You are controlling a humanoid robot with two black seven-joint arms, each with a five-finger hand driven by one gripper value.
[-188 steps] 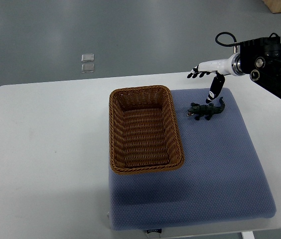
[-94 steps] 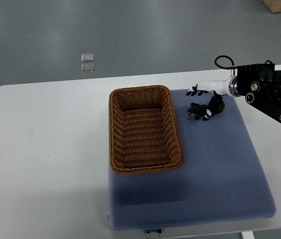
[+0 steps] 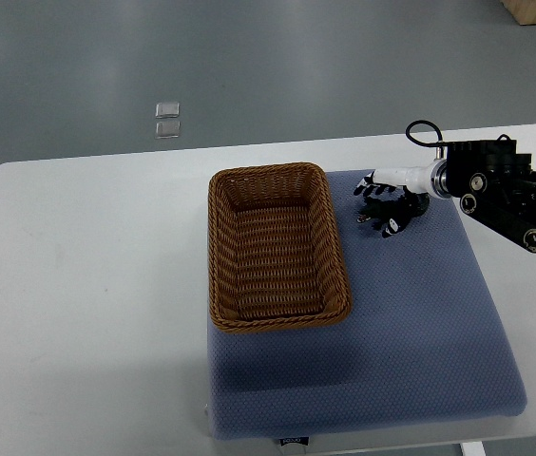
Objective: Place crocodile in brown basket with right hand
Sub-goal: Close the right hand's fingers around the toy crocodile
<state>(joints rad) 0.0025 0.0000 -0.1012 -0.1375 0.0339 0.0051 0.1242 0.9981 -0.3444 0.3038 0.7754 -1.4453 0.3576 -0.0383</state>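
- The brown basket (image 3: 278,249) sits just left of the right hand (image 3: 387,198), apart from it. It lies on the blue mat (image 3: 411,323), along the mat's left edge.
- Its woven bottom shows bare from wall to wall, with the 4 walls upright.
- The crocodile (image 3: 371,215) is outside the basket, on the mat right under the hand. It is dark and mostly covered, so only its end toward the basket shows.
- The hand is low on the crocodile, reaching toward the basket from a white wrist. Whether it is clamped on the toy cannot be told.
- The right arm comes in from the picture's right edge, its black forearm (image 3: 510,190) lying over the mat's far right corner.
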